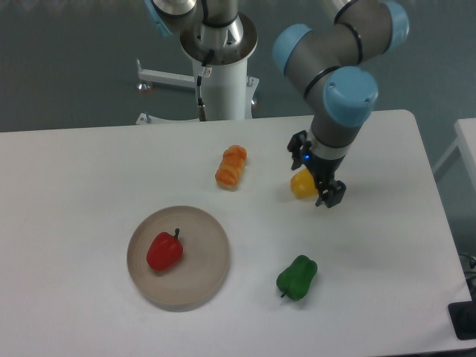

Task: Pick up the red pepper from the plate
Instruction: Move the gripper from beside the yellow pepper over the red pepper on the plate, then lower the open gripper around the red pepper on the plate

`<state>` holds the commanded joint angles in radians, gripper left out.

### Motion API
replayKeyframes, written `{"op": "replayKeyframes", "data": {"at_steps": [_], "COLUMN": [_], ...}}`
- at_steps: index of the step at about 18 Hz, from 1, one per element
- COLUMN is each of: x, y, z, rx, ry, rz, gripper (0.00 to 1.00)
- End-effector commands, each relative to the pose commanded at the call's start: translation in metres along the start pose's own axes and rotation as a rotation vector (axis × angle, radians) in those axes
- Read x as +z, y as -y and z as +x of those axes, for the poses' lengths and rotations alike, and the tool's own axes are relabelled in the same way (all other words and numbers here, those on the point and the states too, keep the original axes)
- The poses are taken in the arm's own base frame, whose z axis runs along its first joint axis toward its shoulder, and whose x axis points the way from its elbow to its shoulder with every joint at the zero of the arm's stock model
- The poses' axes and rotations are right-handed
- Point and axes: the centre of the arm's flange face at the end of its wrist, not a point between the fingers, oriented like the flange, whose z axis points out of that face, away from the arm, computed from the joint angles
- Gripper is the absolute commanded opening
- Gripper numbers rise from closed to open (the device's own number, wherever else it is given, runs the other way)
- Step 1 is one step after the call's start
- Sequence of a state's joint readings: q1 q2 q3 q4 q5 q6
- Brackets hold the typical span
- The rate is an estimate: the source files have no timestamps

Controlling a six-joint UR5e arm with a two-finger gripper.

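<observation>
The red pepper [164, 251], glossy with a thin dark stem, lies left of centre on the round beige plate [208, 275] at the front left of the table. My gripper [316, 174] is far off to the right, near the back right of the table. Its fingers stand apart, open, straddling a yellow pepper [301, 184] that it partly hides. Nothing touches the red pepper.
An orange croissant-like toy [231, 166] lies at the table's middle back. A green pepper [297, 277] lies at the front right, between the plate and the table's right edge. The robot's white base column [221, 71] stands behind the table.
</observation>
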<state>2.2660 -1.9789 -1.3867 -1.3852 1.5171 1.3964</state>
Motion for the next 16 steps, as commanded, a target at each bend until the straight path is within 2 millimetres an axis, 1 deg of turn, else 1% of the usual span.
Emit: {"op": "replayKeyframes", "data": {"at_steps": [1,2,4,6,9,10,12,13,15,16], "x": [0.001,0.005,0.013,0.015,0.025,0.032,0.045,0.053,0.063,0.066], "y": [0.021,0.048,0.089,0.105,0.135,0.149,0.168,0.179,0.196,0.199], "z": [0.008,0.021,0.042,0.048,0.058,0.061,0.066,0.065,0.068,0.067], "rx": [-0.02,-0.075,-0.154,-0.159,-0.151,-0.154,-0.148,-0.176,-0.197,-0.194], "ry": [0.0,-0.005,-0.014,-0.012,0.011,0.021,0.031,0.047,0.059,0.059], "rz": [-0.001,-0.004,-0.012,-0.012,-0.001,0.004,0.01,0.019,0.027,0.027], "gripper": [1.0,1.0,1.0,1.0,1.0,1.0,1.0,1.0,1.0,1.0]}}
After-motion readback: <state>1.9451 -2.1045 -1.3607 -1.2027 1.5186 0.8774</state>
